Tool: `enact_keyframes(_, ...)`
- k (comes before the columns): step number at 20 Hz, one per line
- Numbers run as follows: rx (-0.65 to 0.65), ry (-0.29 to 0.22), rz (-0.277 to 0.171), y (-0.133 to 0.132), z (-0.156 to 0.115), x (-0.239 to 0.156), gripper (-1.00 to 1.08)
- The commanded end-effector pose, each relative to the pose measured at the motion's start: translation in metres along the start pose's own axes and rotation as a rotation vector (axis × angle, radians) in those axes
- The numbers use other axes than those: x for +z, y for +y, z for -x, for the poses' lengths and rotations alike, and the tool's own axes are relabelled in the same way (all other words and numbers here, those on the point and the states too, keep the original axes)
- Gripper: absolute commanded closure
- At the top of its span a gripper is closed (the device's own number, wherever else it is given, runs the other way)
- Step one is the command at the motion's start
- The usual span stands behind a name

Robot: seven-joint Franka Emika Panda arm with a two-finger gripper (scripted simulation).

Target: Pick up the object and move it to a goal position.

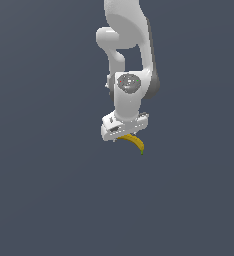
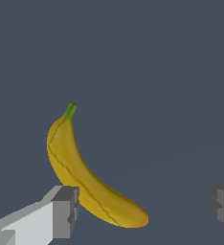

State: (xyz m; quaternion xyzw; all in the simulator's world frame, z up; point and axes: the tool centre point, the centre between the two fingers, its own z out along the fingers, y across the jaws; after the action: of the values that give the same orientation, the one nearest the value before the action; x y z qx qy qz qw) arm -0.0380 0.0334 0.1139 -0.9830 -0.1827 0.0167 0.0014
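The white claw [image 2: 145, 208] stands wide open, gripping nothing. The small curved yellow banana with a green tip [image 2: 83, 177] lies between its grey fingers [image 2: 66, 210], nearer one.

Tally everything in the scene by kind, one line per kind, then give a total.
Banana: 1
Robot arm: 1
Gripper: 1, open, its fingers either side of the banana's end
Total: 3
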Motion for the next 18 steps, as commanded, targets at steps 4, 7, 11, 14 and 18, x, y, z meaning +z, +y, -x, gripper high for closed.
enact_keyframes(4, -0.2, 0.007, 0.01, -0.016, 0.009, 0.018, -0.92)
enact_keyframes(7, -0.304, 0.012, 0.013, -0.024, 0.013, 0.026, -0.92)
enact_keyframes(11, -0.417, 0.018, 0.016, -0.034, 0.018, 0.035, -0.92)
enact_keyframes(14, -0.482, 0.022, 0.017, -0.04, 0.021, 0.04, -0.92)
enact_keyframes(18, -0.543, 0.026, 0.018, -0.046, 0.024, 0.044, -0.92)
